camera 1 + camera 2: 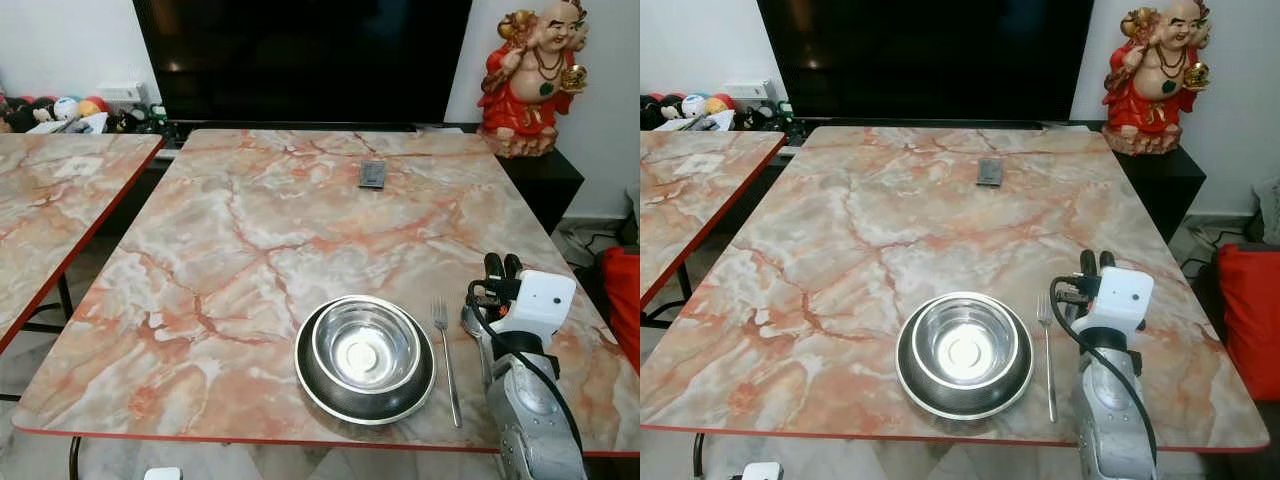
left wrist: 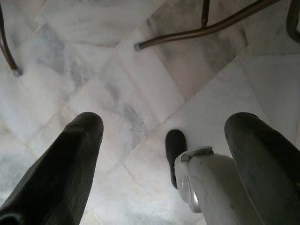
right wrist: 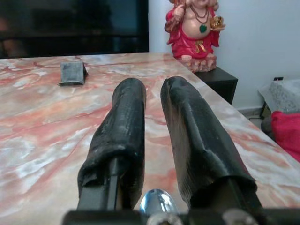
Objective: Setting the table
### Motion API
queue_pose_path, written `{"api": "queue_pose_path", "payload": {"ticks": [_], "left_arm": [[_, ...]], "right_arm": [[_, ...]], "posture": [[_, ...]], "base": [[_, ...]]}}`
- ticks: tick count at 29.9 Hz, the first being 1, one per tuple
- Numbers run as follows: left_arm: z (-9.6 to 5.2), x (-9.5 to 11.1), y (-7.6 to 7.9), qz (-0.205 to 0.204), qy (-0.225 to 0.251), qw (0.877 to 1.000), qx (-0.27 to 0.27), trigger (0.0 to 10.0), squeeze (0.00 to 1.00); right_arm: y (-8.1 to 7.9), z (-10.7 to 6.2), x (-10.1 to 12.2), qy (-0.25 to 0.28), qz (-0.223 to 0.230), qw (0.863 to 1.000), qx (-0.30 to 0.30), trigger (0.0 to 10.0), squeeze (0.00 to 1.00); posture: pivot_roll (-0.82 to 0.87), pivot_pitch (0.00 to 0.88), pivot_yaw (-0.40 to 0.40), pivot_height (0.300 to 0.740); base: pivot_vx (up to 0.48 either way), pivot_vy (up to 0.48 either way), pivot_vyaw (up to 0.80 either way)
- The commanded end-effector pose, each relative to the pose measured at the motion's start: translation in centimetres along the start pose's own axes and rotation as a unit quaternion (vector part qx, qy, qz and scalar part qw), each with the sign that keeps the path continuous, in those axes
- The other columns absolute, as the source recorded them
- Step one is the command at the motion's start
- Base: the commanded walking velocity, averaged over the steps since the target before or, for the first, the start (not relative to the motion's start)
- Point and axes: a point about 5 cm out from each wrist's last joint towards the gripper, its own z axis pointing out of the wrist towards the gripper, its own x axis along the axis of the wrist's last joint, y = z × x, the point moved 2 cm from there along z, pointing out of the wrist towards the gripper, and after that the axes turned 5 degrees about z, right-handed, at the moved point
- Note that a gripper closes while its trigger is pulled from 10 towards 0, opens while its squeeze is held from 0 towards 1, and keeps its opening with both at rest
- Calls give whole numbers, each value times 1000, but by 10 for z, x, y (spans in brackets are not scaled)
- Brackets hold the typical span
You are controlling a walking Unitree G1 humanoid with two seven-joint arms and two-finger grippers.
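- The place setting sits near the front edge of the marble surface (image 1: 250,230): a steel bowl (image 1: 365,347) nested in a dark plate (image 1: 312,385), with a fork (image 1: 446,368) lying just beside the plate on its right, tines pointing away from the robot.
- The right gripper (image 1: 502,266) is low over the surface just right of the fork. A spoon (image 1: 471,322) lies under that arm, its shiny bowl end peeking out by the wrist; in the right wrist view the spoon's bowl shows between the bases of the 2 fingers (image 3: 123,140).
- The right jaws stand nearly closed, a narrow gap between them at the tips. They do not grip the spoon's handle; it already rests free on the surface.
- The left gripper (image 2: 164,154) hangs idle over the tiled floor (image 2: 84,56), jaws wide apart and holding nothing.
- Step in hand, as I judge it: moving the right gripper clear of the spoon, which already lies to the right of the fork.
- The next move likely calls for keeping the right gripper clear so the fingers do not drag the spoon or nudge the fork.
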Motion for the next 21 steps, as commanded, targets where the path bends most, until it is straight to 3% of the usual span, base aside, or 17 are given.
{"api": "queue_pose_path", "payload": {"ticks": [1, 4, 21], "left_arm": [[-2, -8, 0, -6, -19, 1000, 4, 10000, 0], [-2, -10, 0, -10, -23, 1000, 6, 10000, 0], [-5, -16, -2, 0, -32, 999, 4, 10000, 0]], "right_arm": [[-1, 1, -1, 1, -5, 1000, 5, 10000, 0], [-3, 1, -1, 2, -8, 1000, 15, 10000, 0], [-14, -4, 4, 23, -17, 999, 42, 10000, 0]], "posture": [[-45, 0, -2, 740], [-38, 0, -6, 740], [-27, 0, 0, 740]], "base": [[0, 0, 0], [0, 0, 0], [0, 480, 0]]}}
